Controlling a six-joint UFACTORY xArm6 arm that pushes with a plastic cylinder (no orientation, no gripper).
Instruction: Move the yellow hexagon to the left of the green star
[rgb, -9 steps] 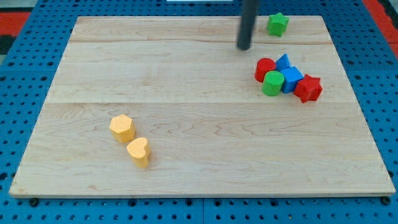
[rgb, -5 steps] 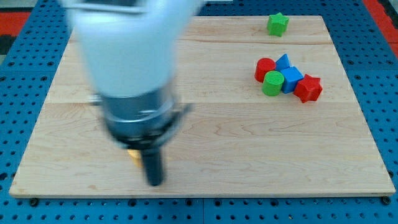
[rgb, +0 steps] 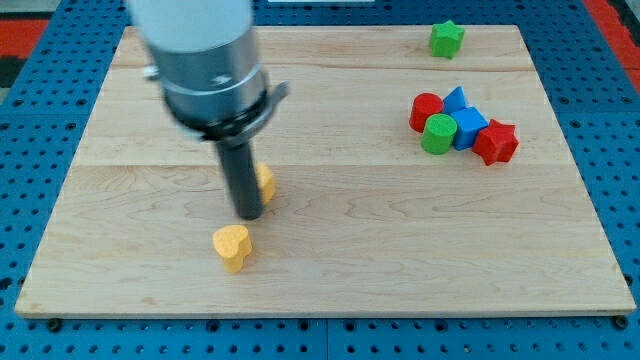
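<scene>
Your rig carries no gripper; my tip (rgb: 249, 214) touches the yellow hexagon (rgb: 265, 181), mostly hidden behind the rod, mid-worktop (rgb: 400, 250), well apart from the green star (rgb: 446, 38).

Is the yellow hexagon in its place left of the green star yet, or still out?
Out. The yellow hexagon sits mid-board, half hidden behind my tip, far from the green star at the view's top right.

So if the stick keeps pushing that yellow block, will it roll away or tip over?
Probably neither. The yellow hexagon, mostly hidden behind my tip, looks squat and flat-bottomed, so it should slide on the smooth wooden board. Its flat sides might make it twist if pushed off-centre.
</scene>
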